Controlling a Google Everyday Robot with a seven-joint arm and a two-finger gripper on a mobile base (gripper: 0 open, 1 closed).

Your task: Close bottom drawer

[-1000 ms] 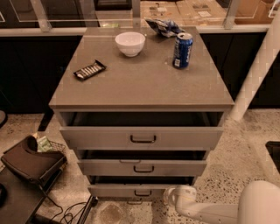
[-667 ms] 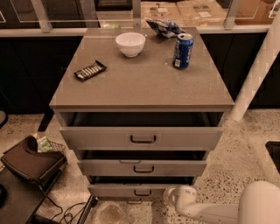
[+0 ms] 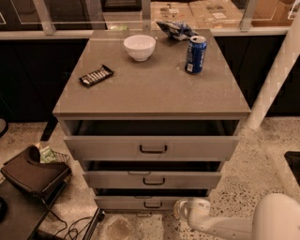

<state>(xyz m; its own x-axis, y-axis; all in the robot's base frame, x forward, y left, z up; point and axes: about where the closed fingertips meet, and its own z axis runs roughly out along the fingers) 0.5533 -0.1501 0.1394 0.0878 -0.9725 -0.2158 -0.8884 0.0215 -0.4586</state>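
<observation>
Office-like; glass partition (image 3: 61, 14), terrazzo floor (image 3: 265, 161); tool (image 3: 190, 209) low right

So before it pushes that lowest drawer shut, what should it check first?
1. The bottom drawer is actually open: ok, a dark gap shows above its front.
2. The gripper is at drawer height: ok, it sits low by the floor at the right end of the front.
3. The gripper is touching the front: cannot tell.
4. Nothing sticks up out of the drawer to jam it: cannot tell, the gap is too dark.
5. The can and bowl on top can take a jolt: ok, both are upright and well back from the front edge.
</observation>
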